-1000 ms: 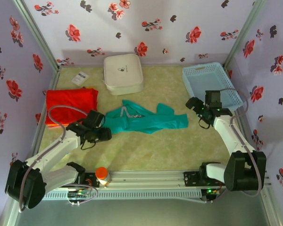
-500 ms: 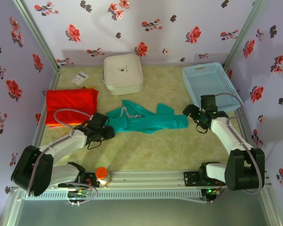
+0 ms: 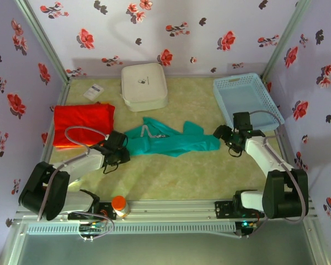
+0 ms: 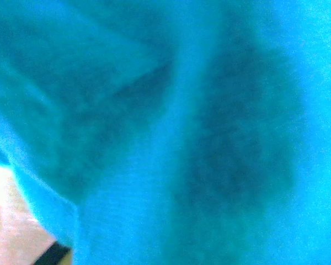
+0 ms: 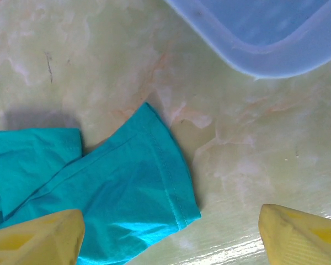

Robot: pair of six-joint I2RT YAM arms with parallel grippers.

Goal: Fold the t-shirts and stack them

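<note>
The marbled table (image 3: 193, 165) carries teal shirt (image 3: 171, 141), red shirt (image 3: 83, 122), white box (image 3: 144, 85), blue basket (image 3: 244, 98).

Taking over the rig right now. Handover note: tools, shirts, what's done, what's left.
Left tool: at the left edge of the teal shirt. Its wrist view is all teal cloth up close, so I can't tell whether it is open or shut.
Right tool: open over the teal shirt's right corner, gripping nothing.
Red shirt: lies folded flat, left of the teal one.
Done: the red shirt looks folded.
Left: the teal shirt is crumpled; spread it, fold it and stack the two.
</note>
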